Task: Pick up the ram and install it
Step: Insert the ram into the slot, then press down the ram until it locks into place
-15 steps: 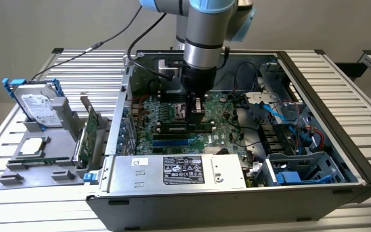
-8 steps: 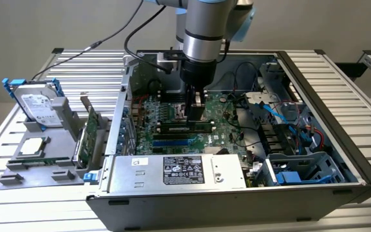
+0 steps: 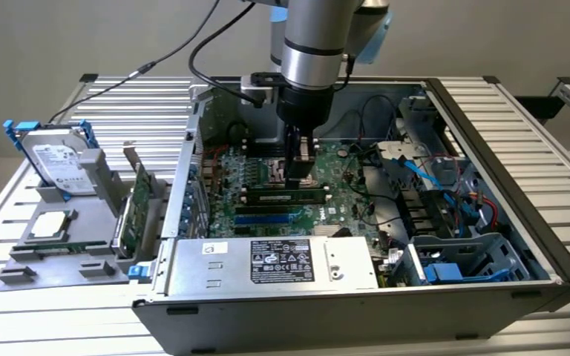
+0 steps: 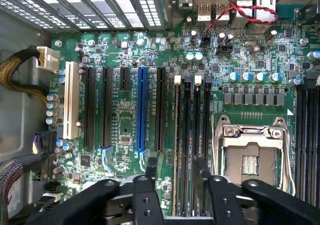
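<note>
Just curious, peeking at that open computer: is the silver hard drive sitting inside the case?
No, the hard drive stands upright in a grey holder on the table, outside the computer case, at the exterior view's left.

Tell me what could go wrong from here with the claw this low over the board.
1. The ram lies along the black slots right under the open claw. I cannot tell if it is fully seated, so it may be left half-latched.
2. The fingers straddle the slots close to the motherboard. A sideways drift might scrape them or the CPU socket.
</note>
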You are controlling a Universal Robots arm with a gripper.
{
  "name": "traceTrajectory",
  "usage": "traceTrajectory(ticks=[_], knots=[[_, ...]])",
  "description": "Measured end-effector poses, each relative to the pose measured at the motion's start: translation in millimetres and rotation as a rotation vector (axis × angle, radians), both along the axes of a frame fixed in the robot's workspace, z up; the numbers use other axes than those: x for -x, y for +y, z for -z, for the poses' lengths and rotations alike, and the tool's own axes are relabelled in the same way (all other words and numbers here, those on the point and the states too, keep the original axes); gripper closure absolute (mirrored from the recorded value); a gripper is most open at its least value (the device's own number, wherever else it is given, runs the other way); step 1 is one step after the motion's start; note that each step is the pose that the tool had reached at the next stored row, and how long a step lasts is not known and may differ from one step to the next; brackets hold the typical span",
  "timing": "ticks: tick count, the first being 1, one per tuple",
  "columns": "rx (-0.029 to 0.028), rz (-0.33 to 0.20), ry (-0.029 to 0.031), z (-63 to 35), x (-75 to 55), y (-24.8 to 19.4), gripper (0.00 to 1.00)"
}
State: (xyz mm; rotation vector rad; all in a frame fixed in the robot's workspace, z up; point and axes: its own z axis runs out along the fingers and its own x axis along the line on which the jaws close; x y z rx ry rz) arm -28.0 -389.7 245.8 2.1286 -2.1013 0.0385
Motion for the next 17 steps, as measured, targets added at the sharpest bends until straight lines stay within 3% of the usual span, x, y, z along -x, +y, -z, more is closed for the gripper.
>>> traceTrajectory(ticks=[3,4,6,17], knots=[[-0.0008,0.0,0.0,0.0,0.0,0.0,0.76],[-0.0011,0.0,0.0,0.0,0.0,0.0,0.76],[-0.0016,0.0,0.0,0.0,0.0,0.0,0.87],[-0.0046,0.0,0.0,0.0,0.0,0.0,0.89]])
